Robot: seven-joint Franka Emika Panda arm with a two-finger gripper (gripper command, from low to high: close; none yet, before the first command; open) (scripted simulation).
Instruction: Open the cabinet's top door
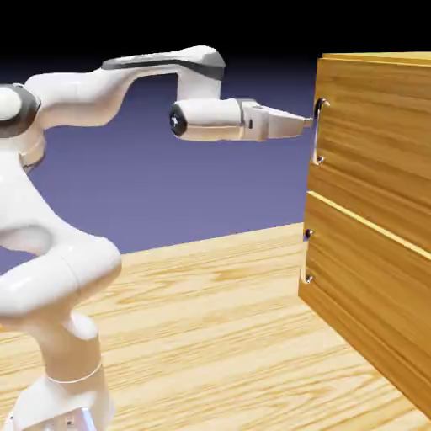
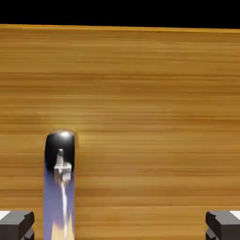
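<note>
The cabinet (image 1: 379,57) of light wood grain stands at the exterior view's right. Its top door (image 1: 379,126) is flush with the front and carries a slim vertical metal handle (image 1: 319,131) near its left edge. My gripper (image 1: 306,120) reaches level toward that handle, its tips just short of it or touching; I cannot tell which. In the hand view the top door (image 2: 150,103) fills the picture and the shiny handle (image 2: 60,187) runs down to the bottom edge, just inside the left fingertip (image 2: 16,225). The gripper (image 2: 120,227) is open, with nothing gripped.
Below the top door sits a matching lower panel (image 1: 370,278) with its own small handle (image 1: 308,254). The wooden table (image 1: 210,337) stretches from the robot's base to the cabinet's foot.
</note>
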